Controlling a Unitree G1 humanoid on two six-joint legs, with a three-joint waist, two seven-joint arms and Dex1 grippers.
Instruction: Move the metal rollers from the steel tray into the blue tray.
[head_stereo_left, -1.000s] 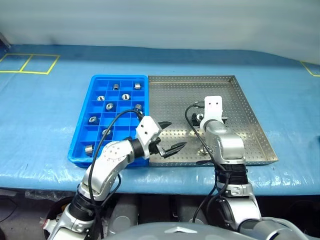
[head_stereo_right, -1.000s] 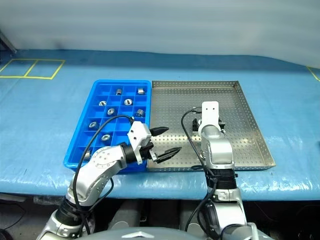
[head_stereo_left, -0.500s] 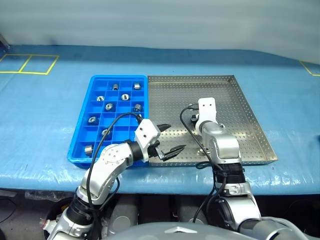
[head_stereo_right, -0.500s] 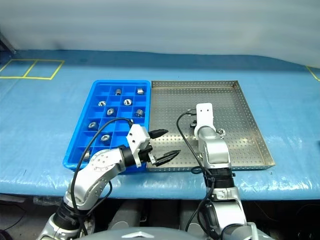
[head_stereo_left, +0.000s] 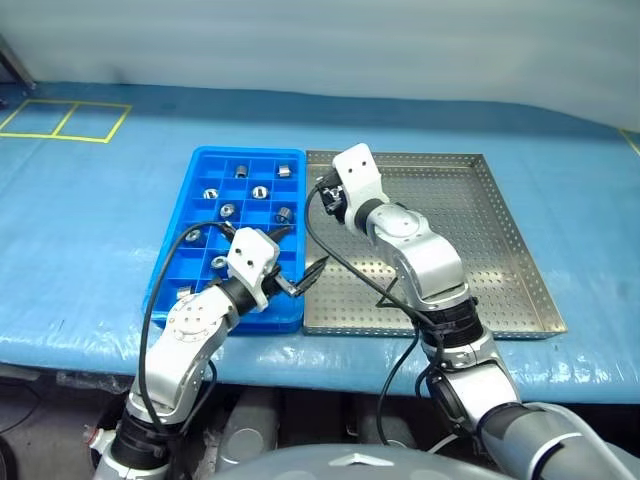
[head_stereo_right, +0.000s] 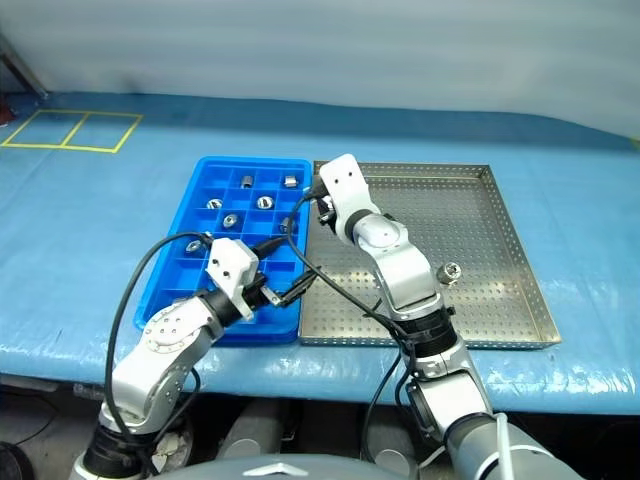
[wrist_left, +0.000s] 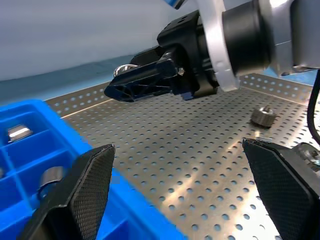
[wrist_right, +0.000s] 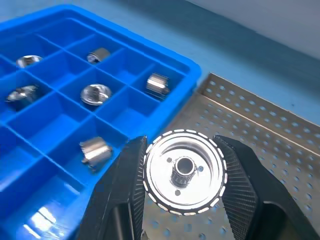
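We see our right gripper (wrist_right: 184, 172) clamped on a metal roller (wrist_right: 184, 173), raised over the steel tray (head_stereo_left: 480, 240) at its 9 o'clock edge, just beside the blue tray (head_stereo_left: 190, 195). Several rollers (head_stereo_left: 259, 192) already sit in separate compartments of the blue tray. One more roller (head_stereo_right: 450, 271) lies on the steel tray's dotted floor near the middle. Our left gripper (head_stereo_left: 295, 276), fingers apart, hovers at the blue tray's 5 o'clock corner. Both trays rest side by side on the blue-covered worktop (head_stereo_left: 90, 230).
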